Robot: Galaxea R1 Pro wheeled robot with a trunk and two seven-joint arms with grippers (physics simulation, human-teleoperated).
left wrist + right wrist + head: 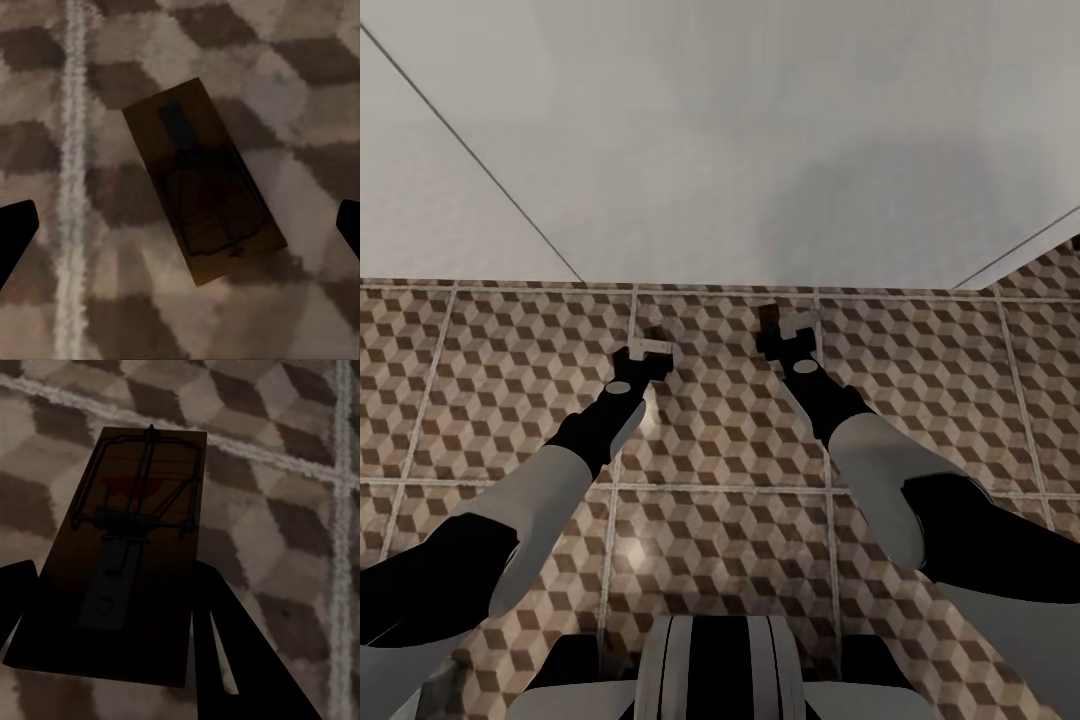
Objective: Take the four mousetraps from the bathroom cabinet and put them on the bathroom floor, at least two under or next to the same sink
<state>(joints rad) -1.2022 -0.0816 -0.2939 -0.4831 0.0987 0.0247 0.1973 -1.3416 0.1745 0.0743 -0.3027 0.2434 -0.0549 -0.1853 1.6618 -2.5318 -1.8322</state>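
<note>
Over the bathroom floor (pixel 500 380), just short of the white sink (pixel 760 130), the left gripper (pixel 643 352) hovers with fingers spread wide; one mousetrap (pixel 202 191) lies flat on the tiles between them, untouched. Farther right, the right gripper (pixel 788 338) clamps a second mousetrap (pixel 127 555) just above the tiles.
</note>
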